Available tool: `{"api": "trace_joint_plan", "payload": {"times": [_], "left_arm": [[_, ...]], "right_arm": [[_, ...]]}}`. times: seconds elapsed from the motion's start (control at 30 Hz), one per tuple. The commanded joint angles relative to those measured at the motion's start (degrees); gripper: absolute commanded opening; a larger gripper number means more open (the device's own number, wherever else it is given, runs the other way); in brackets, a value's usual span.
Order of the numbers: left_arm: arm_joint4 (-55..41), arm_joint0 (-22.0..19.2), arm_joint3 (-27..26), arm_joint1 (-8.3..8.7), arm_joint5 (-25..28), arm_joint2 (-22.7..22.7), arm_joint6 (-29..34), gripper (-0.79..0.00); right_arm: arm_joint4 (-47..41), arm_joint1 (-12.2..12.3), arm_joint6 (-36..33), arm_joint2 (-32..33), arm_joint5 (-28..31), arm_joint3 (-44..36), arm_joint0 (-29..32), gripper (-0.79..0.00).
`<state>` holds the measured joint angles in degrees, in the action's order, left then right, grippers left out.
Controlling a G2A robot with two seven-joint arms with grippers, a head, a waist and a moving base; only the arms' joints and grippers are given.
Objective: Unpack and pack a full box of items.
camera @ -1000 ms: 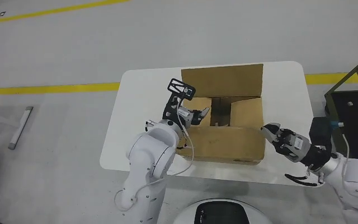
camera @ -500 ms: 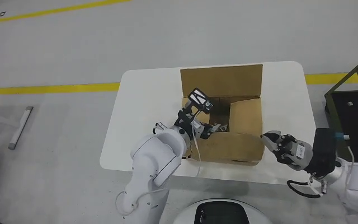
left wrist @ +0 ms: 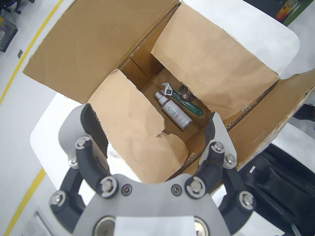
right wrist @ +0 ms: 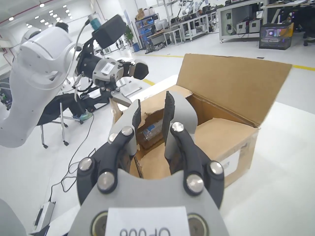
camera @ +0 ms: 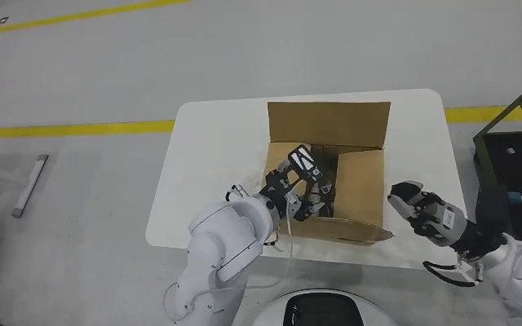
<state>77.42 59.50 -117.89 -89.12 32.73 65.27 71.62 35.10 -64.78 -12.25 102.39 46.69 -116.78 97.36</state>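
Observation:
An open cardboard box [camera: 326,122] stands on the white table [camera: 212,163] with its flaps spread. On its floor lie a white spray bottle [left wrist: 175,113], a green-handled wrench [left wrist: 183,100] and a dark round metal part [left wrist: 185,93]. My left gripper [camera: 314,196] [left wrist: 151,124] hangs open above the box's near side, a torn inner flap [left wrist: 137,128] below it. It also shows from the side as the left gripper [right wrist: 133,84]. My right gripper [camera: 408,202] [right wrist: 152,110] sits beside the box's right front corner, its fingers a narrow gap apart with nothing between them.
A dark green cart [camera: 497,147] stands just off the table's right edge. The table's left part is bare. A yellow floor line [camera: 81,129] runs behind the table, and a grey bar [camera: 28,187] lies on the floor far left.
My left gripper swung right and came over the box opening. My right gripper stayed close to the box's front corner. The box shifted slightly to the right.

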Motion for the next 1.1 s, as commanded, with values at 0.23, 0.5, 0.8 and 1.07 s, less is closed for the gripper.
{"api": "trace_joint_plan", "payload": {"times": [0.23,0.5,0.8,1.07], "left_arm": [[-5.43,-0.98,-1.81,2.32,-1.77,-1.17,1.71,0.000],[-4.27,-3.57,-1.27,3.46,-4.22,0.25,1.77,0.000],[-4.04,-4.61,0.04,3.95,-6.29,-0.27,0.10,0.000],[-2.57,-5.33,1.50,4.13,-10.24,-1.33,-1.97,0.000]], "right_arm": [[0.05,0.55,-6.40,-4.06,1.66,-0.45,-0.03,-0.785],[-1.22,1.19,-8.40,-5.96,7.76,0.75,-0.20,-0.785],[-0.58,2.65,-15.93,-8.87,11.31,0.40,0.53,-0.785],[-0.44,3.94,-19.47,-10.16,11.31,0.47,0.53,-0.785]]}}
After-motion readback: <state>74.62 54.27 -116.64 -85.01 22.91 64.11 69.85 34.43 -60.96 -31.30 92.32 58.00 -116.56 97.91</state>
